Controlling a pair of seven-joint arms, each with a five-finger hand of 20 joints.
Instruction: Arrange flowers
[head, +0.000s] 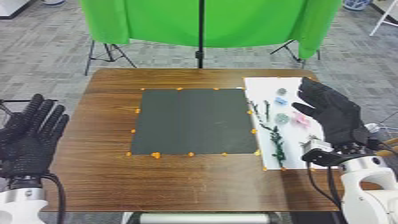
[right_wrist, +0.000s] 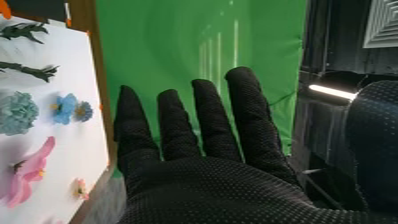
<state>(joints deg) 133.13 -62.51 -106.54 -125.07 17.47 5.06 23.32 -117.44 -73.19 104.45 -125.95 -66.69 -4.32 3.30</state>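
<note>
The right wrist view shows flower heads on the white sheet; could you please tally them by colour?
Teal flower head: 1
Blue: 2, a lighter blue flower head and a darker blue flower head
Pink: 2, a large pink flower head and a small pink flower head
Total: 5, leaving out a pink sliver cut off at the edge

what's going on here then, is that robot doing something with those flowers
It's set up to arrange flowers, but neither hand is holding anything. The right hand is open near the right edge of the white sheet, where blue, teal and pink flowers lie loose with some green stems. The left hand is open at the table's left side, across the dark mat.
</note>
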